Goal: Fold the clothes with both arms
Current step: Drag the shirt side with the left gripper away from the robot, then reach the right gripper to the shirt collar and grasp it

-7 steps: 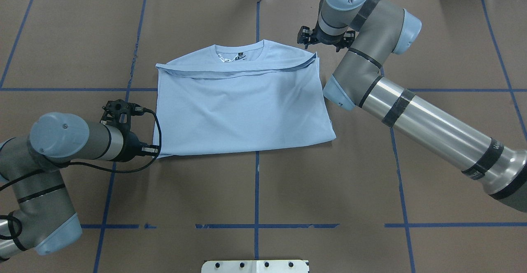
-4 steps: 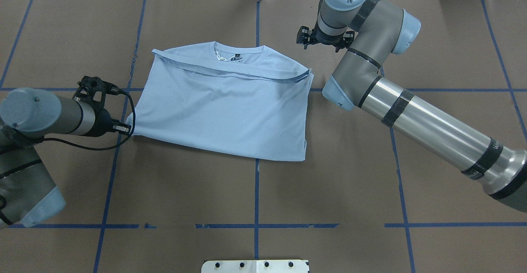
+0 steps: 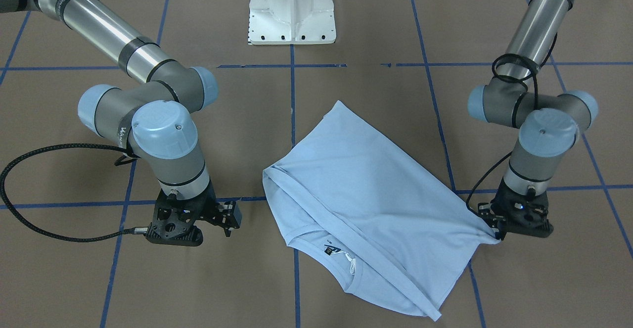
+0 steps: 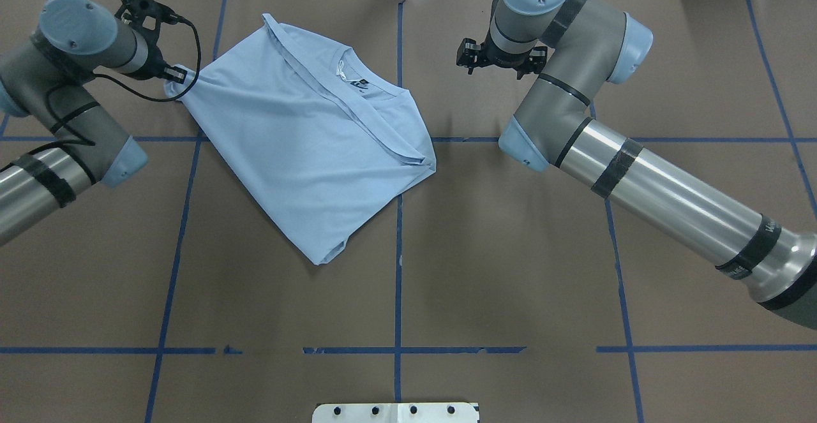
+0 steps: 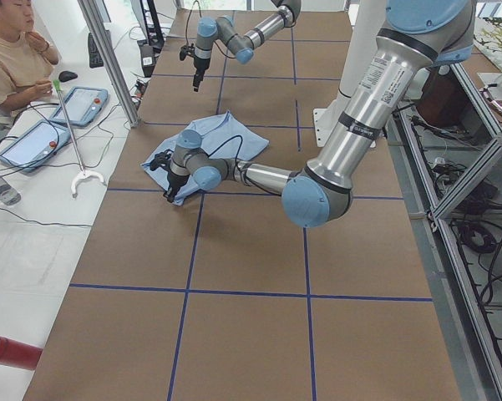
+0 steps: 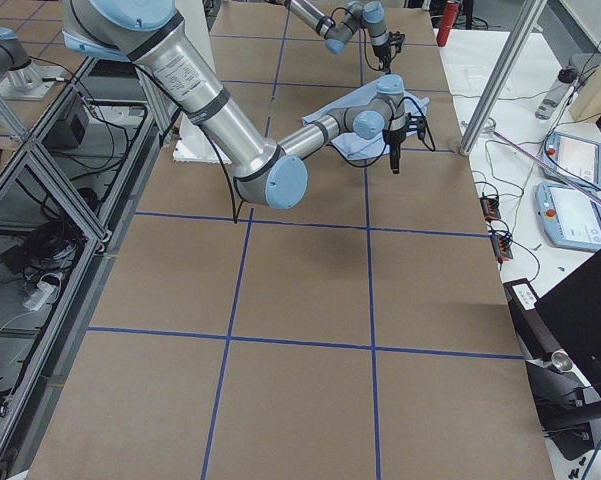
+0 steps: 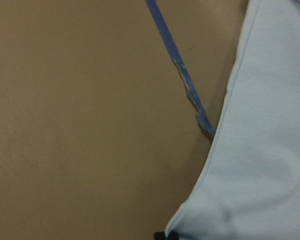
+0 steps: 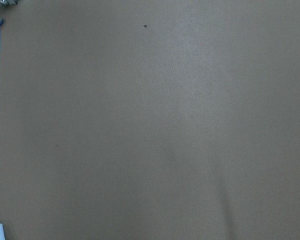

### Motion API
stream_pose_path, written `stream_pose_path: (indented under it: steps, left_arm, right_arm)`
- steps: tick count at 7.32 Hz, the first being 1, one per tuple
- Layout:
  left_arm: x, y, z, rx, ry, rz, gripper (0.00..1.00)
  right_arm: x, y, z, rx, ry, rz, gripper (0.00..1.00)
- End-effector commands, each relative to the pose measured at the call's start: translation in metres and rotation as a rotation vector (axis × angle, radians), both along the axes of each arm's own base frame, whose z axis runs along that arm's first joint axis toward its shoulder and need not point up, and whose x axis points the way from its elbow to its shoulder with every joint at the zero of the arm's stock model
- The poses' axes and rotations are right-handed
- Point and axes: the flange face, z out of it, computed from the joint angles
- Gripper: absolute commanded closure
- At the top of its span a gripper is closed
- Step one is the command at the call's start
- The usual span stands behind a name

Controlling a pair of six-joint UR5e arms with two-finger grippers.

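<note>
I count one light blue T-shirt [image 4: 306,148], two arms and two grippers. The T-shirt lies folded and flat on the brown table [image 4: 510,251], toward the robot's left side and turned at an angle to the blue tape lines [image 4: 397,282].

The left gripper [image 4: 173,80] is clamped on one corner of the T-shirt. The overhead view shows the cloth drawn to a point there. The left wrist view gives only a hem of the cloth, a small black piece at the bottom edge and one tape line.

The right gripper [image 3: 183,224] is over bare table, well apart from the T-shirt. Its fingers are wide apart. The right wrist view gives almost only brown surface and a tape line at its left edge.

The front-facing view shows best the round collar [image 3: 346,278], with one dark label [image 3: 327,250] and a white string, and also one white base plate [image 3: 292,11].

Only the view from the left end shows one person [image 5: 12,50], sitting beside the table with two flat panels [image 5: 79,96] in front.
</note>
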Motion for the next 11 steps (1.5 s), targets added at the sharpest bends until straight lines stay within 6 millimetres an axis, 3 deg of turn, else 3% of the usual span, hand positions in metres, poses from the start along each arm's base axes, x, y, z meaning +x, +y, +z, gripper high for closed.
stream_pose_path:
  steps: [1, 2, 3, 5, 7, 9, 11]
  left_arm:
    - [-0.008, -0.038, 0.000, 0.055, -0.055, -0.022, 1.00]
    - [-0.019, -0.031, -0.010, 0.078, -0.036, -0.015, 0.56]
    - [-0.026, -0.019, -0.005, 0.067, 0.000, 0.013, 0.01]
    - [-0.036, -0.001, -0.019, 0.074, 0.073, 0.058, 0.00]
    - [-0.039, 0.008, -0.022, 0.069, 0.099, 0.068, 0.00]
    - [-0.039, 0.011, -0.027, 0.065, 0.122, 0.085, 0.00]
    - [-0.038, 0.012, -0.029, 0.062, 0.132, 0.095, 0.00]
  right_arm:
    - [-0.004, 0.005, 0.000, 0.001, -0.003, -0.005, 0.00]
    - [-0.010, 0.009, -0.004, 0.004, -0.006, -0.012, 0.00]
    - [-0.019, 0.015, -0.007, -0.013, -0.014, -0.002, 0.00]
    - [-0.060, 0.041, -0.036, -0.049, -0.054, 0.046, 0.05]
    - [-0.113, 0.061, -0.076, -0.116, -0.092, 0.119, 0.26]
    - [-0.161, 0.088, -0.083, -0.085, -0.049, 0.115, 0.37]
    - [-0.173, 0.097, -0.072, -0.083, -0.022, 0.087, 0.42]
